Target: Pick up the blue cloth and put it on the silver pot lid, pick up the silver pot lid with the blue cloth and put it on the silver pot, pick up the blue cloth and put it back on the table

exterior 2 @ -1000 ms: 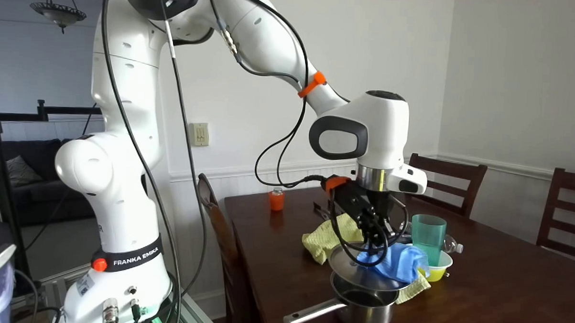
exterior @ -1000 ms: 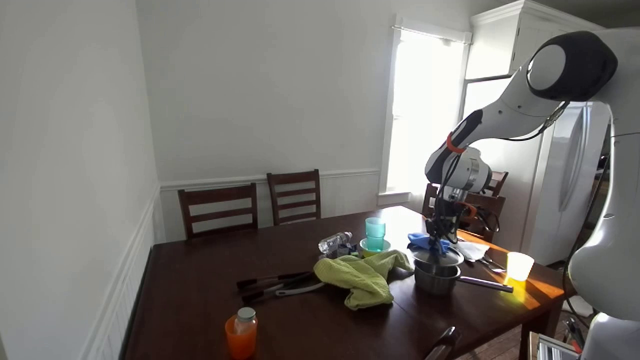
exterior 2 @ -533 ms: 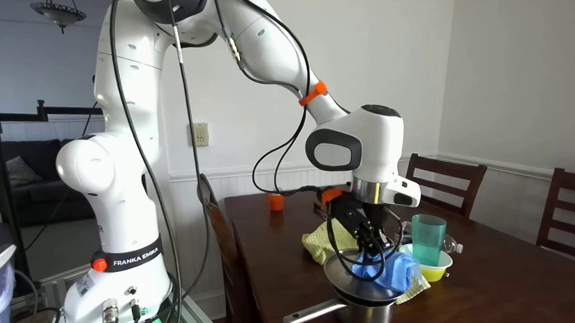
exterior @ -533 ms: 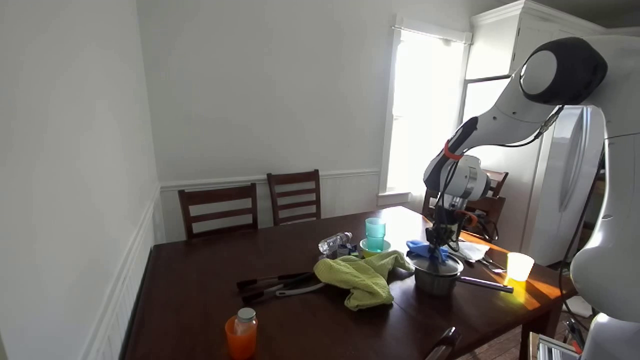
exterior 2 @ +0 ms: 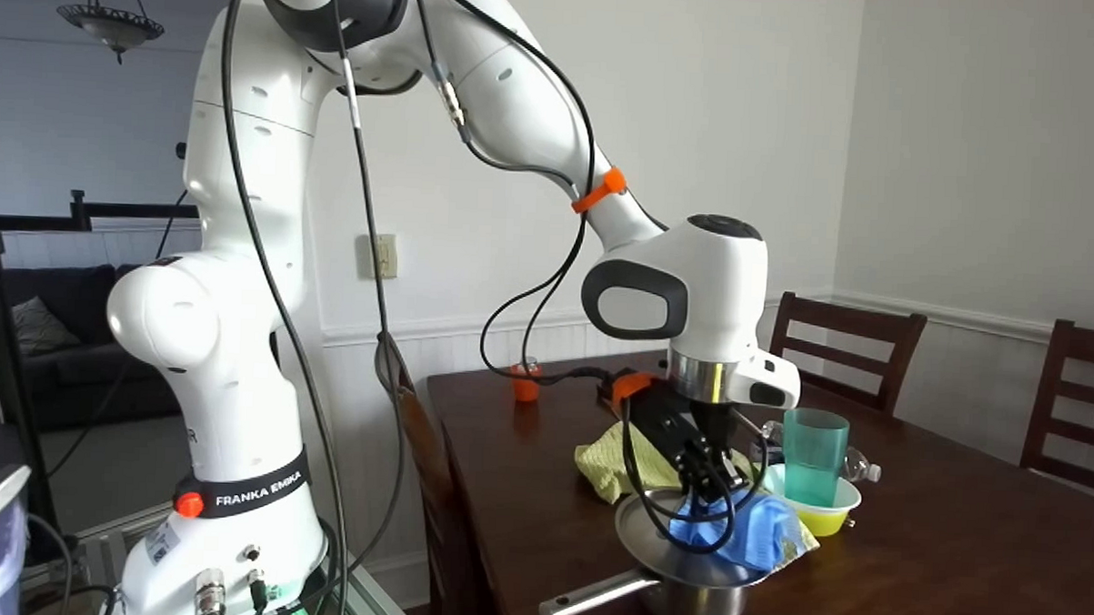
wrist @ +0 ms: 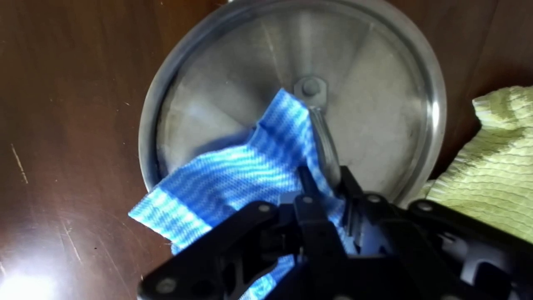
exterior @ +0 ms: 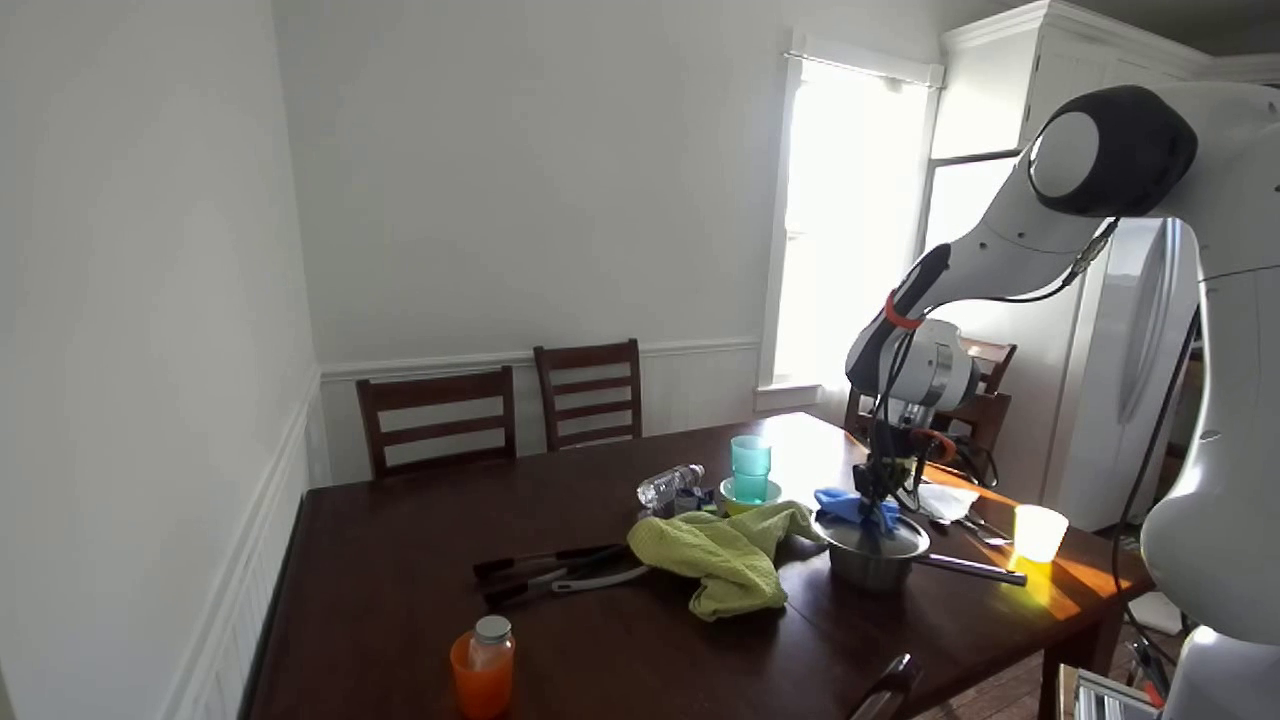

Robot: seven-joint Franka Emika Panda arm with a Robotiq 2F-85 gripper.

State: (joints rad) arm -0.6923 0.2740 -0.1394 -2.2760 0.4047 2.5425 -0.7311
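The silver pot lid sits on the silver pot; in both exterior views the lid covers the pot. The pot's long handle sticks out to one side. The blue cloth drapes over one side of the lid and also shows in an exterior view. My gripper points down at the lid's centre. Its fingers are shut around the lid's loop handle, with a fold of blue cloth between the handle and one finger. The near end of the loop handle is hidden by the gripper.
A yellow-green towel lies close beside the pot. A teal cup stands in a bowl near a plastic bottle. Dark-handled utensils, an orange cup and a yellow cup are on the table.
My gripper has moved down with the lid and cloth. The lid was above the pot and tilted; it now rests on the pot's rim. The pot has not moved.
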